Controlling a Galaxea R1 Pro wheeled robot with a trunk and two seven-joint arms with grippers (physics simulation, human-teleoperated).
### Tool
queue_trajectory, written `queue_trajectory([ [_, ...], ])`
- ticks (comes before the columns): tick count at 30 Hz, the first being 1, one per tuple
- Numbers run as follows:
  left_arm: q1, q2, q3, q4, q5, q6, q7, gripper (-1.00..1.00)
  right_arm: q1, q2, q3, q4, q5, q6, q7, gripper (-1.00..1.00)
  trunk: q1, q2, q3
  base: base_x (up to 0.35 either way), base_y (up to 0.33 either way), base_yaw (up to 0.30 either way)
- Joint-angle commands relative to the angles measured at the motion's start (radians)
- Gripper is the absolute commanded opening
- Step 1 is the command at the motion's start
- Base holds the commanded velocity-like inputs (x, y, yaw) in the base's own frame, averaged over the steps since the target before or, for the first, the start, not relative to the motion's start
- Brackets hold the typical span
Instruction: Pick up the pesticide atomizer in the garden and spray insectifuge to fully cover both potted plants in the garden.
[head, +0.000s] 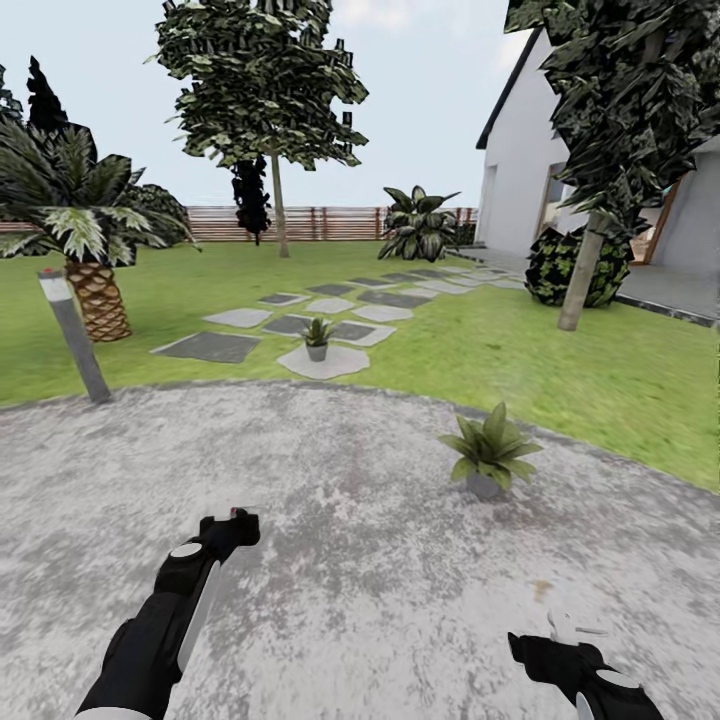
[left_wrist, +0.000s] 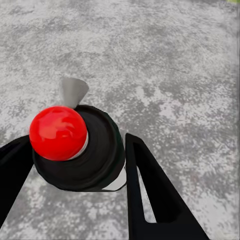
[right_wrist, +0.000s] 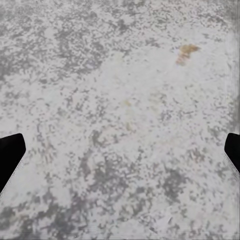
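Note:
My left gripper (head: 232, 527) is shut on the pesticide atomizer (head: 237, 513), held low over the round grey patio (head: 330, 560) of the garden. The left wrist view shows its dark cap (left_wrist: 97, 150), red spot (left_wrist: 57, 132) and grey nozzle (left_wrist: 73, 91) between the two black fingers (left_wrist: 145, 175). One potted plant (head: 489, 452) stands on the patio ahead to the right. The other potted plant (head: 317, 338) sits farther off on a pale stepping stone (head: 325, 362). My right gripper (head: 550, 640) hangs open over bare paving, with its fingertips (right_wrist: 11, 152) wide apart.
A grey lamp post (head: 75, 335) leans at the patio's left edge, with a palm (head: 95, 265) behind it. Stepping stones (head: 300, 322) lead over the lawn toward a white house (head: 560, 170). A tree trunk (head: 582, 275), a dark bush (head: 558, 262) and a brown fence (head: 330, 222) lie beyond.

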Motion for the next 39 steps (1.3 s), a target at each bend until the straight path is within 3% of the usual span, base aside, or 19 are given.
queue_trajectory([
  [1, 0.000, -0.001, 0.002, -0.002, -0.004, 0.005, -0.002, -1.00, 0.000, 0.000, 0.000, -0.001, 0.002, 0.005, 0.000, 1.00, 0.000, 0.000, -0.001, 0.324, 0.001, -0.048],
  [9, 0.000, -0.001, 0.002, -0.002, -0.004, 0.005, -0.002, -1.00, 0.000, 0.000, 0.000, -0.001, 0.000, 0.005, 0.000, 1.00, 0.000, 0.000, 0.000, 0.322, 0.000, -0.034],
  [19, 0.000, -0.001, 0.002, -0.002, -0.004, 0.005, -0.002, -1.00, 0.000, 0.000, 0.000, -0.001, 0.000, 0.005, 0.000, 1.00, 0.000, 0.000, 0.005, 0.296, 0.000, -0.256],
  [39, 0.000, -0.002, 0.002, -0.002, -0.006, 0.005, -0.002, -1.00, 0.000, 0.000, 0.000, -0.001, 0.001, 0.005, 0.000, 1.00, 0.000, 0.000, 0.023, 0.017, 0.000, -0.263],
])
